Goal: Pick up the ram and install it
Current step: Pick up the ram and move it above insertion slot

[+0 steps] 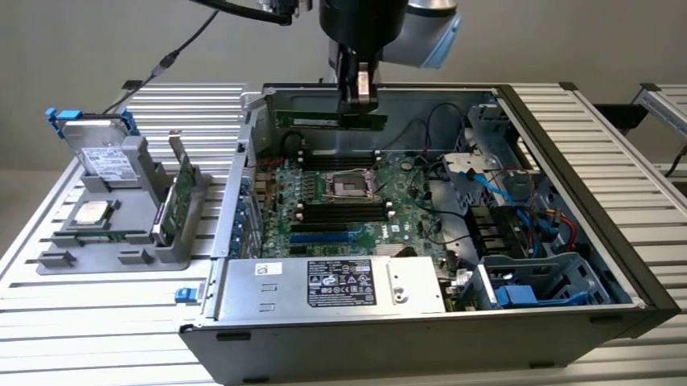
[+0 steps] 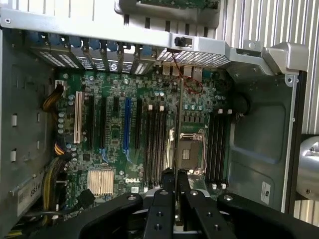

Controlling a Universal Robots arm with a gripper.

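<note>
In the exterior view the ram (image 1: 322, 121), a long thin green stick, hangs level above the back of the open computer case. My gripper (image 1: 359, 103) is shut on the stick near one end. Below it lies the green motherboard (image 1: 403, 211) with black memory slots (image 1: 341, 211) on either side of the processor socket (image 1: 349, 186). From the wrist view, my gripper (image 2: 175, 191) sits over the board with the ram (image 2: 176, 180) seen edge-on between the black fingers (image 2: 164, 196). The memory slots (image 2: 155, 144) run beside the socket (image 2: 192, 152).
A grey parts tray (image 1: 64, 261) at the exterior view's left carries a hard drive (image 1: 102, 157), a processor chip (image 1: 88, 213) and a bigger green card (image 1: 177, 197). A silver power supply (image 1: 333, 285) fills the case front. Blue and black cables (image 1: 504, 189) crowd the exterior view's right.
</note>
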